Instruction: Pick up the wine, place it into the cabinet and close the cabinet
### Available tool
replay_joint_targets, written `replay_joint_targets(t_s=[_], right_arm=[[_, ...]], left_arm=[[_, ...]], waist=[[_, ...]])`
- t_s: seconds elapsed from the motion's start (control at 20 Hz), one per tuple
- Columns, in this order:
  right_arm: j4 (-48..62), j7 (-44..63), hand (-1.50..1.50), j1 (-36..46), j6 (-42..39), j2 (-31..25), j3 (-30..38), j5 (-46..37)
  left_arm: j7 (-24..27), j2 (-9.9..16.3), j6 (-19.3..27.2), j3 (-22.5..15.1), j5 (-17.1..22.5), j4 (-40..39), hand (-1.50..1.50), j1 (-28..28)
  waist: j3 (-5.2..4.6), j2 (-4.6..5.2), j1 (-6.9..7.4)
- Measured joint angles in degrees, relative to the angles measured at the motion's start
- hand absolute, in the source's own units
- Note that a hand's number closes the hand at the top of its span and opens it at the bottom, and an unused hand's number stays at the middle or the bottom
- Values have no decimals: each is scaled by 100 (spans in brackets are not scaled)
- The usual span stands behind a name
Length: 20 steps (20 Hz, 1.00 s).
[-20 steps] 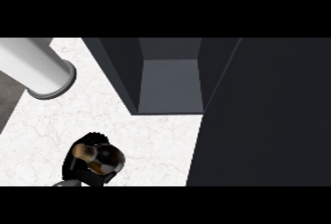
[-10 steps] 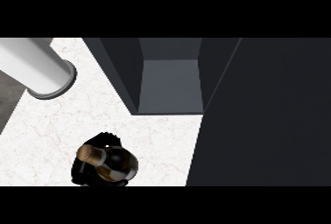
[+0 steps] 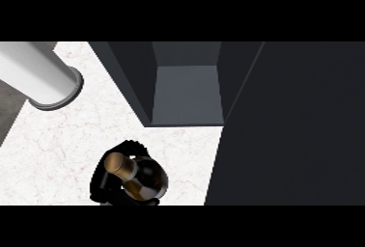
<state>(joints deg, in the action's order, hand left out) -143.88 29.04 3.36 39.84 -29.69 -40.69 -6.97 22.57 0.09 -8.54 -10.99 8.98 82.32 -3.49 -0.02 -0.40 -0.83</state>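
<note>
The wine bottle is dark with a gold cap and shows from above at the lower middle of the head view, over the white marble counter. My left hand is shut round it, with black fingers along its left and far sides hiding part of the body. The dark grey cabinet stands beyond it, open, with its inner floor bare. The bottle is in front of the opening and slightly to its left. My right hand does not show.
A broad dark panel fills the right side of the view, next to the cabinet's opening. A thick white cylinder with a grey rim lies at the far left of the counter.
The hand with the bottle has shifted a little to the right, toward the cabinet, and the bottle looks larger, closer to the camera.
</note>
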Motion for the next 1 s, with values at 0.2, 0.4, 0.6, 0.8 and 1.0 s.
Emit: replay_joint_targets(t_s=[0.2, 0.4, 0.6, 0.8, 1.0], right_arm=[[-1, -110, -150, -60, 23, -75, 5, 25], [-20, -181, -150, -129, 67, -170, 11, 38], [2, -414, -150, -314, 64, -213, -67, 63], [-11, -526, -150, -398, 45, -328, 70, 100], [-21, -714, -150, -559, 64, -400, -28, 116]], left_arm=[[-113, -5, 847, -412, -41, 201, 150, 195], [-97, -7, 1424, -596, -123, 109, 150, 452], [-283, 21, 1694, -487, -197, -58, 150, 850], [-328, 33, 1896, -401, -265, -485, 150, 1379], [-345, 9, 1968, -296, -298, -917, 150, 1823]], waist=[[-1, 3, -16], [-2, 4, -40], [0, 12, -28], [-1, 20, -49], [-2, 21, -67]])
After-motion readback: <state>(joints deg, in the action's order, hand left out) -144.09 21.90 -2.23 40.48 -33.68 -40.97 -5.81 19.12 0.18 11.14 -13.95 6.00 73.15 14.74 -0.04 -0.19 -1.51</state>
